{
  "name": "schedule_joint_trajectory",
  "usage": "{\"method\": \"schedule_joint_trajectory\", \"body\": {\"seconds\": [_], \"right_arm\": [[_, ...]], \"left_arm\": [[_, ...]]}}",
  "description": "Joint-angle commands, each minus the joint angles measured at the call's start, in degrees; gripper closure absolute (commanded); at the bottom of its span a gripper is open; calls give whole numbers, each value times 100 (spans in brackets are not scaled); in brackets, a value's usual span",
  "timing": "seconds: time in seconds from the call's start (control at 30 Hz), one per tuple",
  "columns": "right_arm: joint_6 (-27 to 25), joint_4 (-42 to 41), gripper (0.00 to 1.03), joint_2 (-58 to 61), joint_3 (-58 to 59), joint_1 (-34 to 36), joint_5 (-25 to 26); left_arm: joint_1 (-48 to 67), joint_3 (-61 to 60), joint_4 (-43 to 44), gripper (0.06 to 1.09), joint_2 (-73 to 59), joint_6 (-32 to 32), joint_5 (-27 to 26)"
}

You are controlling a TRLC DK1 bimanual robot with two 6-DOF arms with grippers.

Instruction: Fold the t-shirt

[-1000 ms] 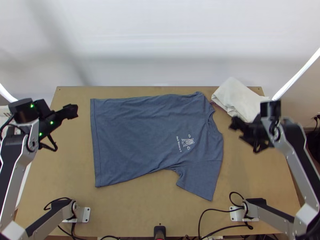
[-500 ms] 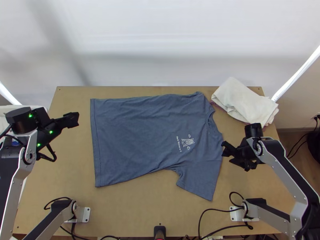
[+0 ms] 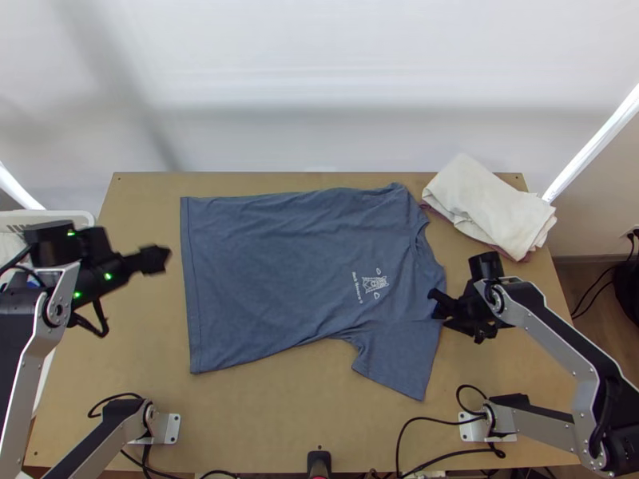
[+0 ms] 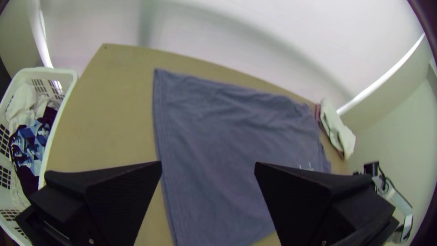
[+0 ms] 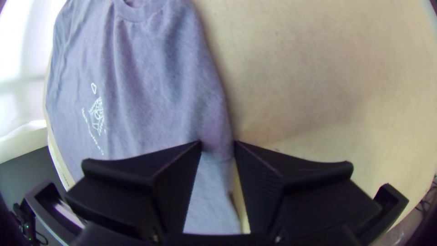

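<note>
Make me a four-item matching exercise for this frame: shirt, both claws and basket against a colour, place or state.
1. T-shirt
2. Left claw
3. Right claw
4. Basket

A. White, with slotted walls, beside the table
B. Open, at the shirt's edge by the near sleeve
C. Blue, spread out
D. Open, at the shirt's hem end

Pairs: 1-C; 2-D; 3-B; 4-A

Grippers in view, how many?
2. Left black gripper, jaws open: beside the hem of the blue-grey short-sleeved cloth t-shirt in the top view. Right black gripper, jaws open: at the t-shirt's edge near the sleeve.
</note>
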State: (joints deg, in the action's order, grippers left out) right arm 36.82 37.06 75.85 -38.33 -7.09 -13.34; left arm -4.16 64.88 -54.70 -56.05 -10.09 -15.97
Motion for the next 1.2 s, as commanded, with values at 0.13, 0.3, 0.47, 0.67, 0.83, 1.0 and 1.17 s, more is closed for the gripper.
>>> {"method": "schedule_joint_trajectory", "body": {"seconds": [0.13,0.3,0.47,0.67,0.83,1.0,1.17], "right_arm": [[89,-463,100,-9,326,-20,192],[106,-471,100,-80,343,-55,201],[115,-498,100,-176,396,-55,209],[124,-498,100,-211,387,-73,236],[124,-498,100,-255,370,-91,253],[133,-498,100,-282,387,-91,271],[133,-498,100,-334,396,-82,288]], "left_arm": [[74,16,-2493,10,-380,2441,-302],[627,-1083,-2678,10,-319,2740,-302],[1207,-1786,-2080,10,-248,2810,23],[1629,-2217,-1597,10,-864,2547,551],[1796,-2322,-1526,11,-1233,2450,814],[1831,-2331,-1518,11,-1637,2362,1069],[2069,-2296,-1465,29,-1725,2266,1061]]}}
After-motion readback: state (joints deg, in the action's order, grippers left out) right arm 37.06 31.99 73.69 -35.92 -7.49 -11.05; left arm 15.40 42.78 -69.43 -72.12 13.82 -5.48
